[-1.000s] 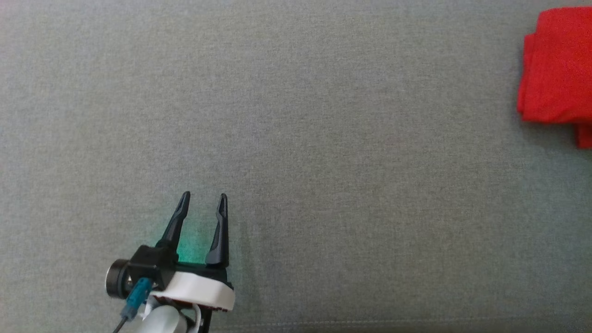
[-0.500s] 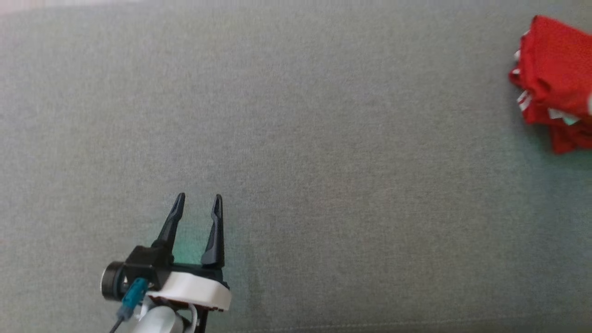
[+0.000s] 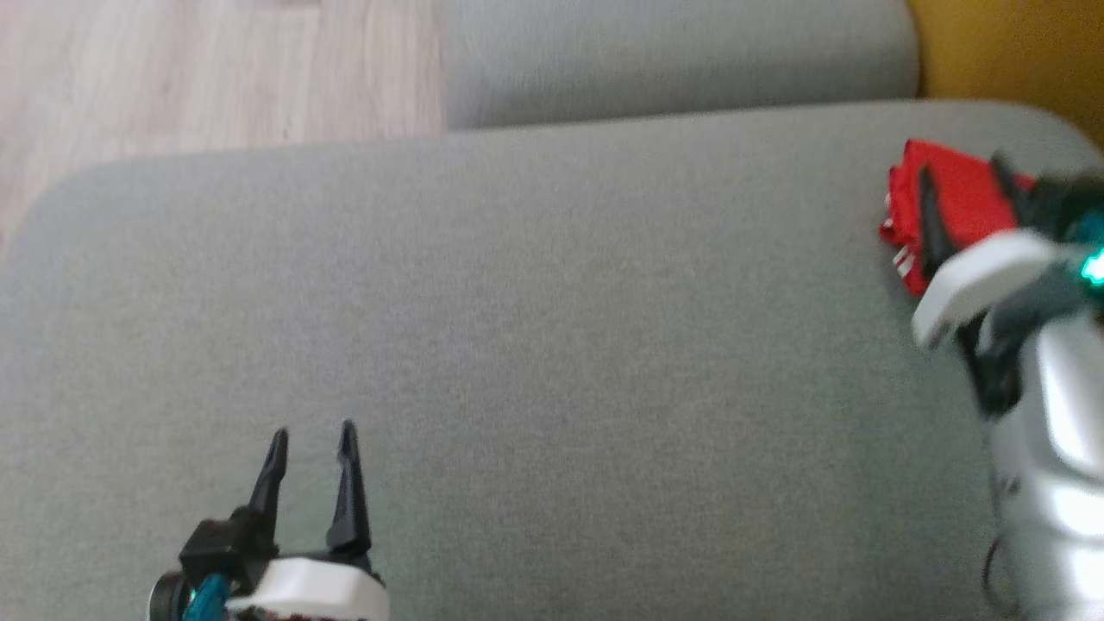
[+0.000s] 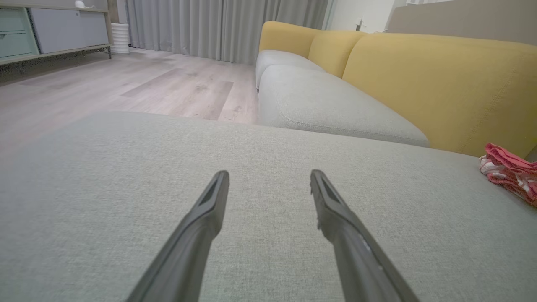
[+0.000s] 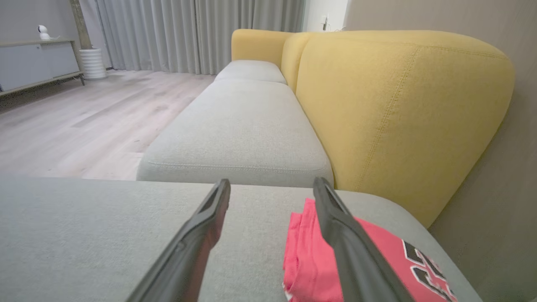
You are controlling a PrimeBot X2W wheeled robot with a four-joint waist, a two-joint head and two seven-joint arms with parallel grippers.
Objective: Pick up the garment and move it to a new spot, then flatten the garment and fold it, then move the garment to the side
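Red garment point(image 3: 970, 203) folded, far right of cushion point(image 3: 552, 259), near its rounded edge | my right pincer point(image 3: 959, 168) spread, empty, over it, contact unclear | left pincer point(image 3: 312, 431) spread, empty, well apart | risk, I reckon: a finger snags a layer, dragging the fold loose or off the edge.

red folded garment point(image 3: 953, 194) lies on the cushion's right end.

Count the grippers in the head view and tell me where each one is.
2. The left gripper is at lower left, over bare grey cushion. The right gripper is at the right edge, its fingers over the folded red garment.
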